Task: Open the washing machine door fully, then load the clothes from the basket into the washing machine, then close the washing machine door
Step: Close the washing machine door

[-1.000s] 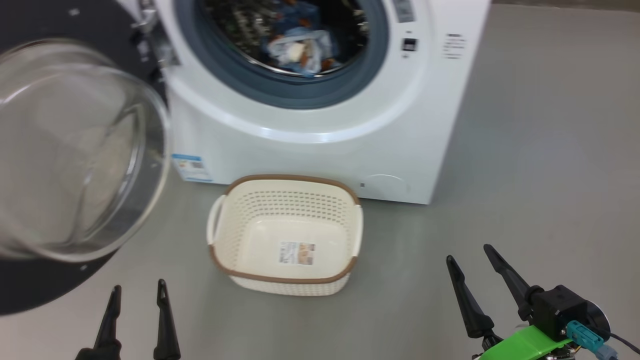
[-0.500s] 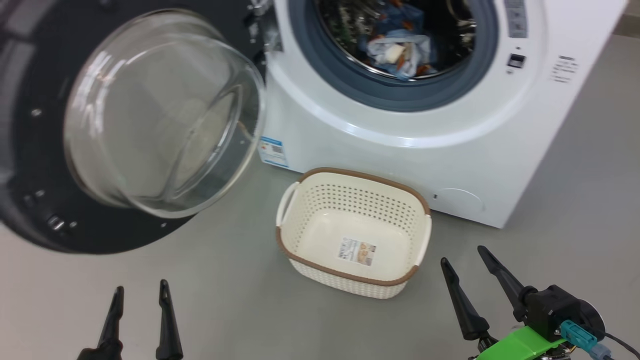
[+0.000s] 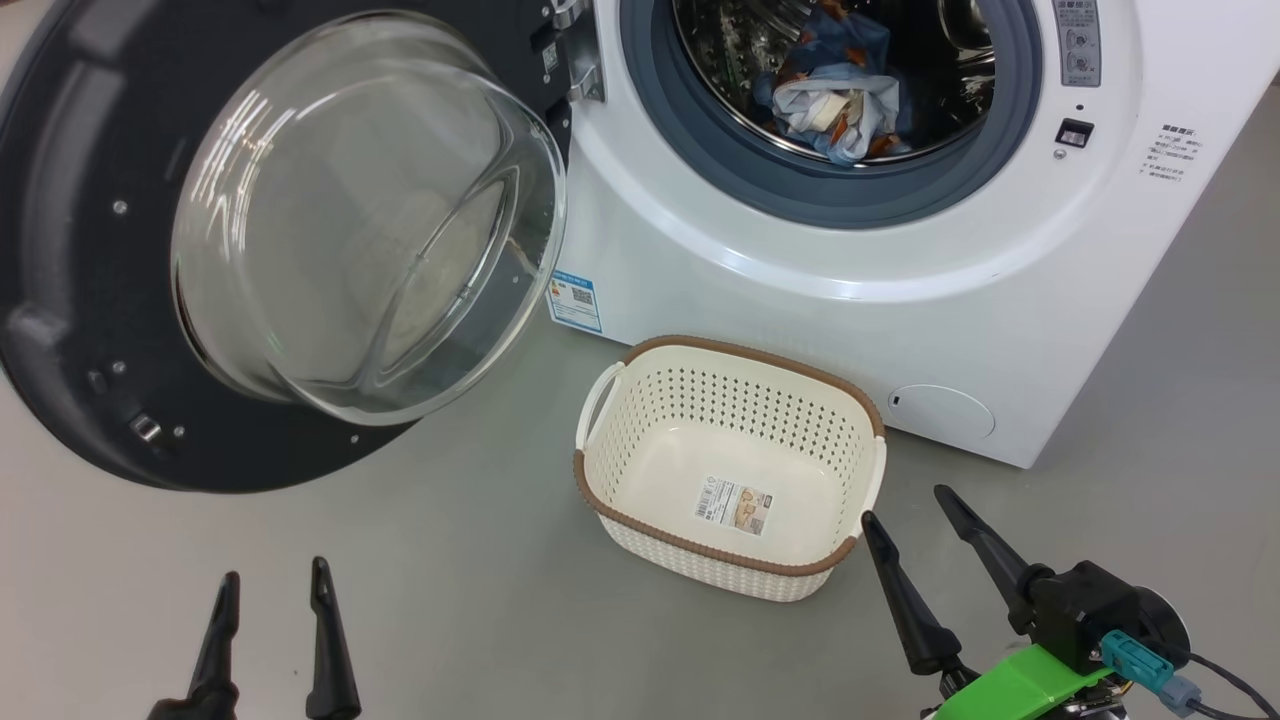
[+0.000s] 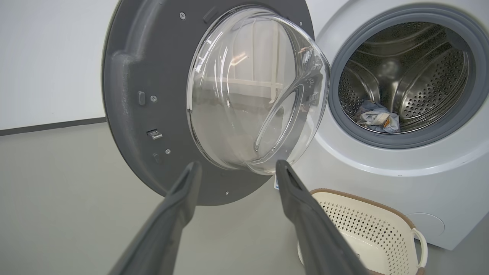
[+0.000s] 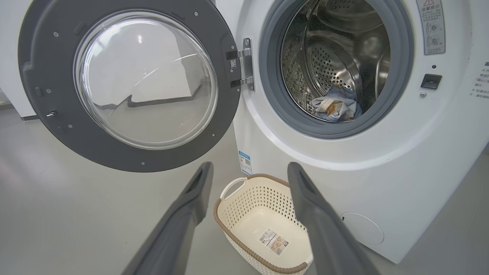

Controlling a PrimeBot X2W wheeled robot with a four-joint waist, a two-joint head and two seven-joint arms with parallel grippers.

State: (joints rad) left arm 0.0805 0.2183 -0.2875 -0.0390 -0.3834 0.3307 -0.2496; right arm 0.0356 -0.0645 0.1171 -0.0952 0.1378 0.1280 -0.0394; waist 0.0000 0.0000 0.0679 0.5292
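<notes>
The washing machine door (image 3: pixel 290 240) stands swung wide on its hinge (image 5: pixel 244 65) to the left of the washing machine (image 3: pixel 760 300). Its dark inner face and bulging glass bowl (image 4: pixel 252 88) are turned out toward the room, leaving the mouth of the drum (image 5: pixel 336 49) unobstructed. The clothes (image 3: pixel 840 95), a small heap of blue fabric with orange-brown print and pale patches, lie at the bottom of the steel drum. They sit well behind the grey gasket (image 3: pixel 800 195), so nothing looks likely to snag when the door closes.

The basket (image 3: pixel 760 405) sits empty on the grey floor (image 3: pixel 450 580) just in front of the machine, below the opening, with only a label sticker (image 3: pixel 735 503) on its bottom. A short lift from basket to drum appears to be the reason for that spot.

Both arms hang low and back from the work. The left gripper (image 3: pixel 276 570) points forward with its two dark fingers spread apart and nothing between them, well short of the door's lower edge. The right gripper (image 3: pixel 904 503), likewise spread wide and empty, hovers just beside the basket's near right corner. With loading apparently done, the remaining job looks to be shutting the door, and the left arm, nearer to it, seems better placed to push it round.
</notes>
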